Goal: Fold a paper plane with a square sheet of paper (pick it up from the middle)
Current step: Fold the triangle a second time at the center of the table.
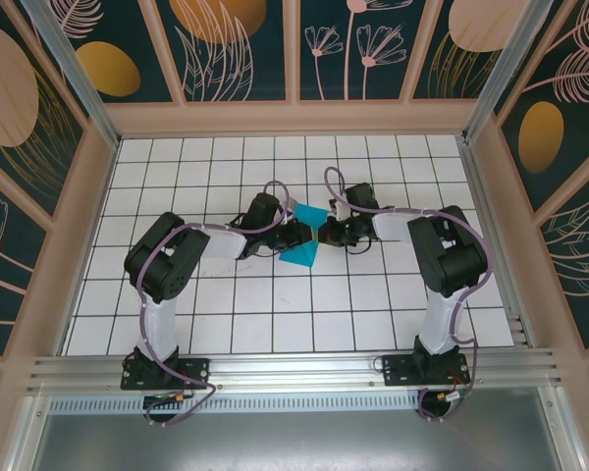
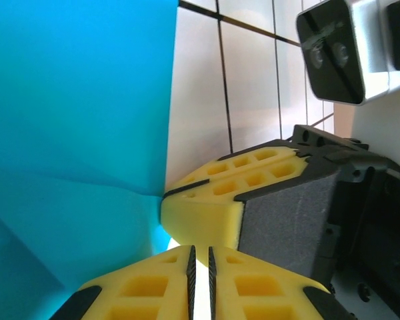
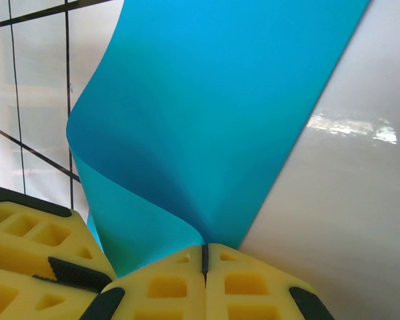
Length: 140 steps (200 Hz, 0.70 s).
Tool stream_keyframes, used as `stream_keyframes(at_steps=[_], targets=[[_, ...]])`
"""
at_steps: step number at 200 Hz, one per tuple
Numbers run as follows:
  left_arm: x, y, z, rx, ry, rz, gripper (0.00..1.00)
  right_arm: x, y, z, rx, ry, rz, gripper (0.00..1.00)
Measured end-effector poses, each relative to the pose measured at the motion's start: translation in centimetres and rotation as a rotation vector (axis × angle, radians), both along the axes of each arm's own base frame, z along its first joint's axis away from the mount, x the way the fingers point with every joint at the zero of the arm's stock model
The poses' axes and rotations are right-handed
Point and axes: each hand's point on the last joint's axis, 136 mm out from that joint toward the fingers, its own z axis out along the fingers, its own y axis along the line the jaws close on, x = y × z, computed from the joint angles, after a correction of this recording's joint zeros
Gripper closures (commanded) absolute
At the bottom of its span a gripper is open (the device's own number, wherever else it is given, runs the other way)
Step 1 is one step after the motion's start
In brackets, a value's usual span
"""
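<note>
Where two jaw pairs meet, one curled teal-blue paper square (image 3: 207, 120).
Right jaws pinch it; left jaws narrow, grip unclear.

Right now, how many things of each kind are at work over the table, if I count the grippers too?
Paper, teal: 1
Grippers: 2 (left gripper, right gripper)
Total: 3
</note>
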Motion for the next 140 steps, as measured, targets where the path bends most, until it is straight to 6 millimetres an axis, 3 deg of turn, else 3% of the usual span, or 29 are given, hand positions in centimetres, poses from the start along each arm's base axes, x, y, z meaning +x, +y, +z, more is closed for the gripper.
stream_keyframes(at_steps=[140], targets=[[-0.1, 0.2, -1.2, 0.033, 0.026, -0.004, 0.84, 0.4, -0.1, -0.4, -0.006, 0.01, -0.005, 0.97]])
